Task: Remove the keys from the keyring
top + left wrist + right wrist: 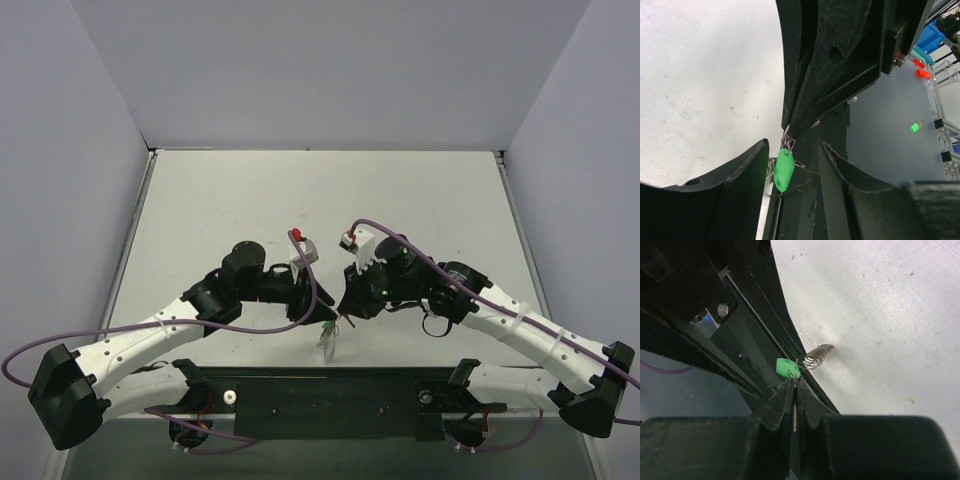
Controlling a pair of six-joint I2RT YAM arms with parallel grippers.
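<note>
While the two arms meet high over the table [320, 200], near its front edge, the big worry is that nothing holds the ring back. The left gripper [793, 150] has a gap between its fingers. It sits around the bunch but, as far as I can see, it pinches nothing. The right gripper [794, 382] is squeezed tight on one thin silver key [796, 412]. If the right arm pulls now, I think the whole bunch just comes along and the key stays on the ring. The key is smooth and skinny, so it could also slip out of the pinch. Then everything could drop by the black bar [330, 400] at the front.

The keyring [327, 345] hangs down just under the spot where the grippers meet. Its silver coil [817, 355] sticks out to the side, over the table. The green tag [787, 367] hangs between the left fingers, long side up and down.

The key's long side runs straight along the right fingers. One end points at the green tag and the other points back toward the wrist
</note>
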